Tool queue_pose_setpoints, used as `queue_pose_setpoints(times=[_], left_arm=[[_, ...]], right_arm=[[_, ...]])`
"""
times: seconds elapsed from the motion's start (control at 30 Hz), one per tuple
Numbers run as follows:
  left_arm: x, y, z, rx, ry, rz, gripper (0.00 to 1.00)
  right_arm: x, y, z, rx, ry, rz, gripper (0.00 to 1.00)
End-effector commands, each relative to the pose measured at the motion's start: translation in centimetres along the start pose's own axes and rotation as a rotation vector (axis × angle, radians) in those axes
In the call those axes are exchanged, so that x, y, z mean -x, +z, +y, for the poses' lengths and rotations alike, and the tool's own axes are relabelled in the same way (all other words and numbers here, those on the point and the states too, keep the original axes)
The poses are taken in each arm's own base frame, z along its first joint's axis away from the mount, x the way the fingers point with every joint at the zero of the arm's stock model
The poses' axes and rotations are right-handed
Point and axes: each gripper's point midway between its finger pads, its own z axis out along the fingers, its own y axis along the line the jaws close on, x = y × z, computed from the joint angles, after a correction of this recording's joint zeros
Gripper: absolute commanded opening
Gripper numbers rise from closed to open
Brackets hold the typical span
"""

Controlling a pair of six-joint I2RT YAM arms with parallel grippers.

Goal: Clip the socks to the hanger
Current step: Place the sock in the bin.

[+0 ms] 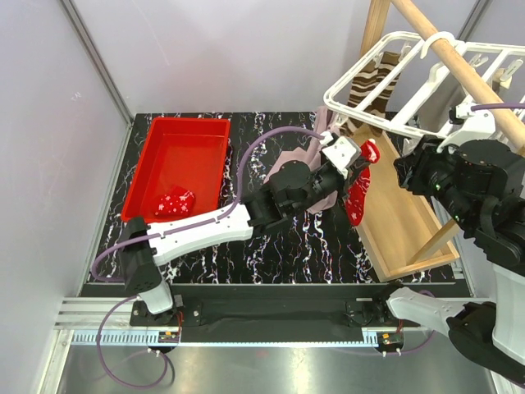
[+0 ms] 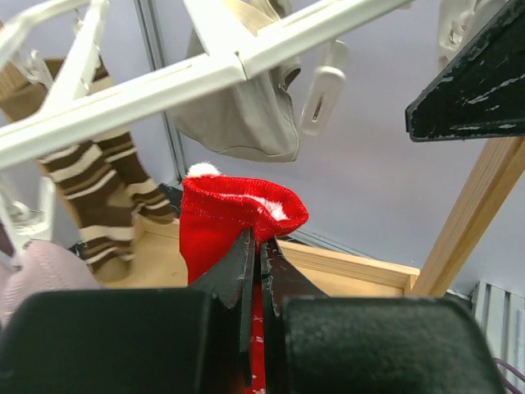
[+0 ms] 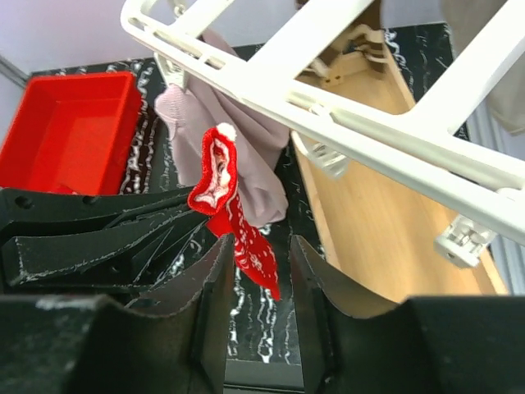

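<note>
Socks are partly hung: a brown-striped sock point(image 2: 90, 189), a mauve sock point(image 3: 262, 156) and a beige-grey sock point(image 2: 246, 115) dangle from the hanger point(image 1: 385, 123), one red sock point(image 1: 175, 201) lies in the red tub point(image 1: 184, 131), and the red speckled sock point(image 2: 234, 209) is held up just under the frame. The left gripper point(image 2: 258, 254) is clenched on that sock a little below its cuff, so the cuff's open mouth stands above the fingertips while the foot hangs down. To do this step well, I judge the cuff should be brought up to the free clip point(image 2: 321, 90) just above it, with a single flat edge offered rather than the bunched mouth, while the right gripper point(image 3: 261, 246) presses the clip open. The left arm reaches diagonally from its base across the table, wrist tipped upward toward the frame. The right arm is folded at the right, its wrist aimed at the sock, jaws parted and empty
</note>
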Motion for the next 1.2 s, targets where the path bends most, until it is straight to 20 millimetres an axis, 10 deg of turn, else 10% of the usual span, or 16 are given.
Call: queue_pose_setpoints(times=[0.0,0.53,1.17], left_arm=[[3.5,0.7,-0.4,-0.019,-0.042,-0.084,0.00],[3.3,2.3,-0.5,-0.033,-0.072,-0.091,0.00],[6.9,2.7,3.8,0.008,-0.154,-0.105,0.00]], right_arm=[[0.3,0.0,-1.1,-0.058,-0.037,-0.006,0.40],[0.0,2.3,-4.3,-0.279,-0.155,-0.021,0.64],[2.1,4.6,-1.5,-0.198,-0.138,-0.083,0.70]])
